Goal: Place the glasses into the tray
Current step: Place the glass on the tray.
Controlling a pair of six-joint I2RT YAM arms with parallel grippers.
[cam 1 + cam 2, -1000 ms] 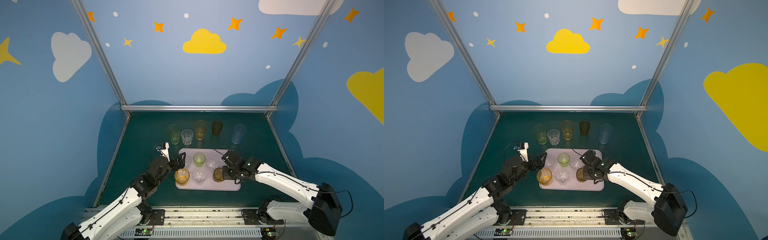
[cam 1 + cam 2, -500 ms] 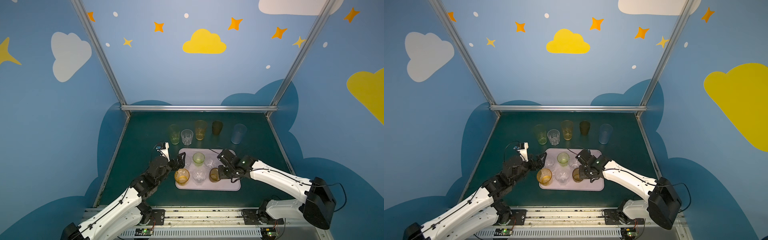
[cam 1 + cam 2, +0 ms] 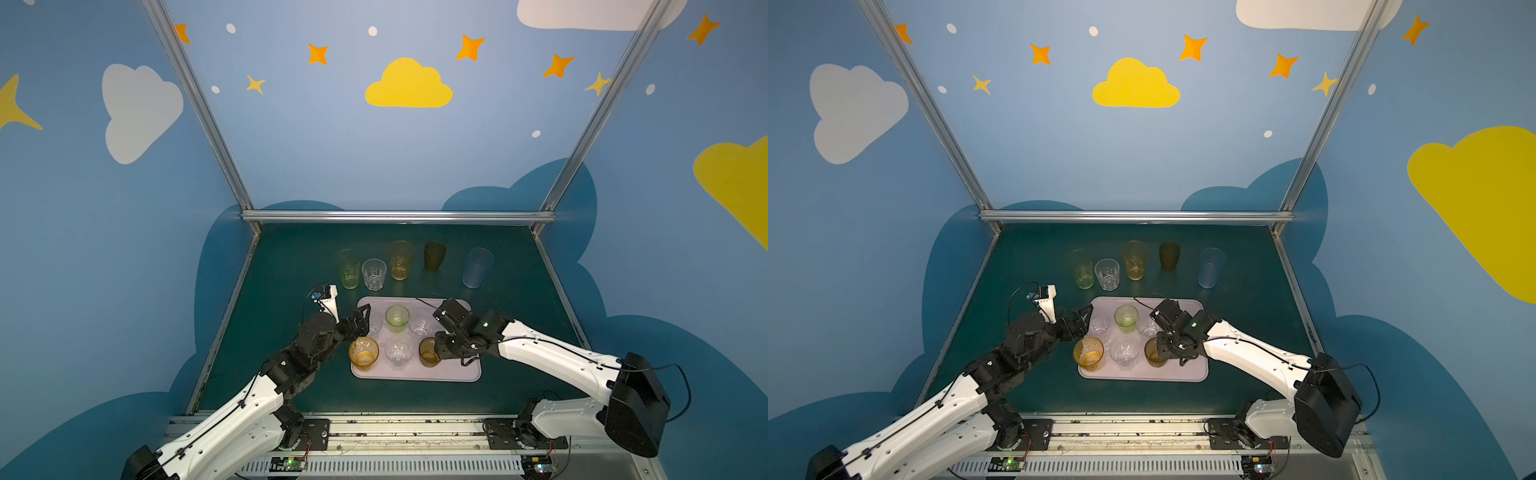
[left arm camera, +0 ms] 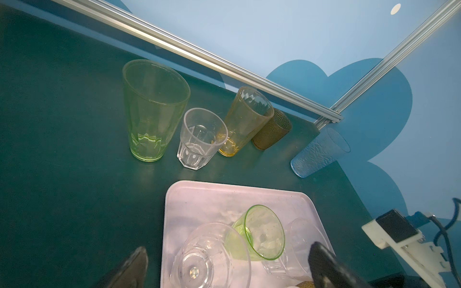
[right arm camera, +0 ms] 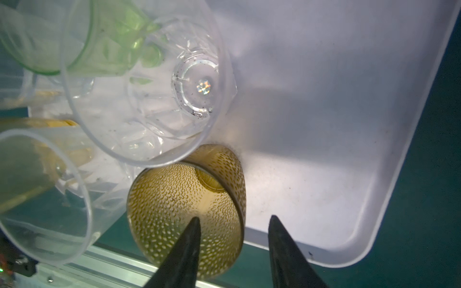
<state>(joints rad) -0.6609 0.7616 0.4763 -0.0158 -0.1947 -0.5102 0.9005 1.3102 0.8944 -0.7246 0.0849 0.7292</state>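
Now, tray (image 3: 453, 372) sits beneath both claws. Left claw (image 3: 365, 321) gapes wide, gripping nothing, clear glass (image 4: 199, 259) between its fingers (image 4: 324, 261). Right claw (image 5: 234, 219) unclenched, fingers (image 5: 187, 251) astride the wall of the brown glass (image 5: 179, 207). Five glasses (image 3: 400, 259) stand beyond the claws, off tray.

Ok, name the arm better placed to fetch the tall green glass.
Left. The open left gripper is at the tray corner nearest the tall green glass; the right gripper straddles a brown glass on the tray.

My dark green table (image 3: 291, 266) carries the tray (image 3: 457, 372).
Beyond the tray stand in a row: green glass (image 3: 348, 269), clear glass (image 3: 374, 274), amber glass (image 3: 401, 260), brown glass (image 3: 434, 256), pale blue glass (image 3: 478, 268).
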